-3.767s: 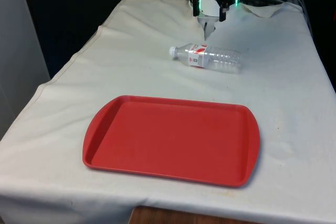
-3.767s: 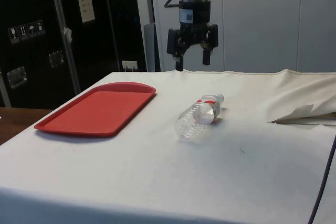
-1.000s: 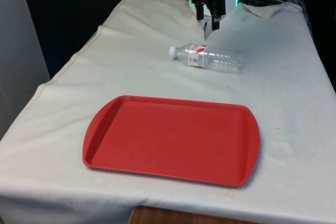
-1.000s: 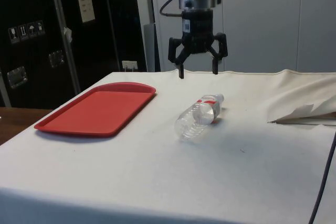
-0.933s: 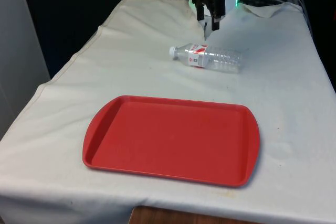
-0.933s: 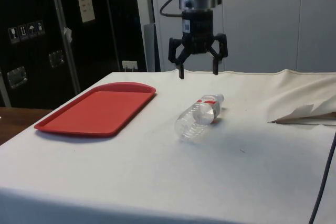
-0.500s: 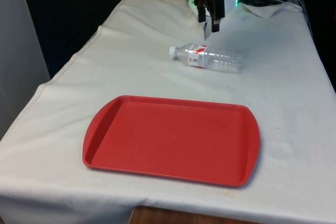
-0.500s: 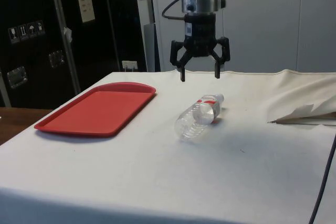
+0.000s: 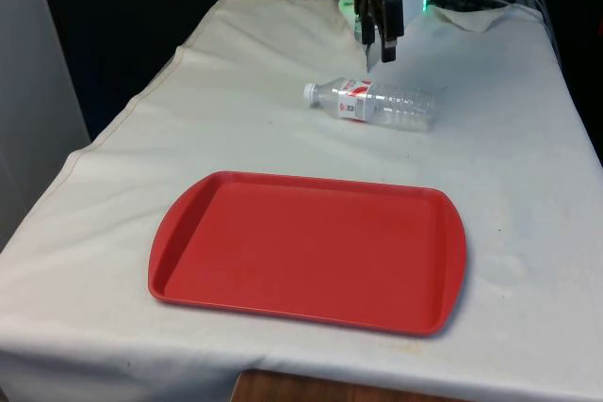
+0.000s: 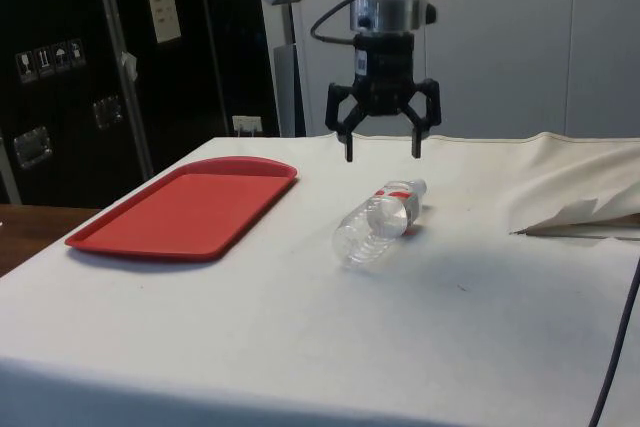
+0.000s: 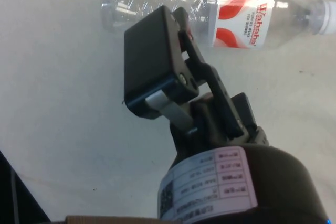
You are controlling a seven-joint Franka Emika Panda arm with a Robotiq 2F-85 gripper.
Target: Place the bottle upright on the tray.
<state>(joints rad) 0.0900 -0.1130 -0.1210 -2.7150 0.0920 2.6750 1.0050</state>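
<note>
Your gripper (image 10: 383, 152) hangs above the bottle (image 10: 377, 222) with its jaws spread wide, so it can straddle the body; you're set up for a descent, not a grip. The bottle (image 9: 372, 103) lies on its side on the cloth at the far end, cap toward the front view's left. The red tray (image 9: 311, 249) sits near, well apart; expect to tip the bottle upright before setting it there.

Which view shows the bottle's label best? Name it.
The wrist view: the bottle lies close under the camera, its red-and-white label readable. The front view shows the bottle whole with a small label; the side view shows it end-on.
</note>
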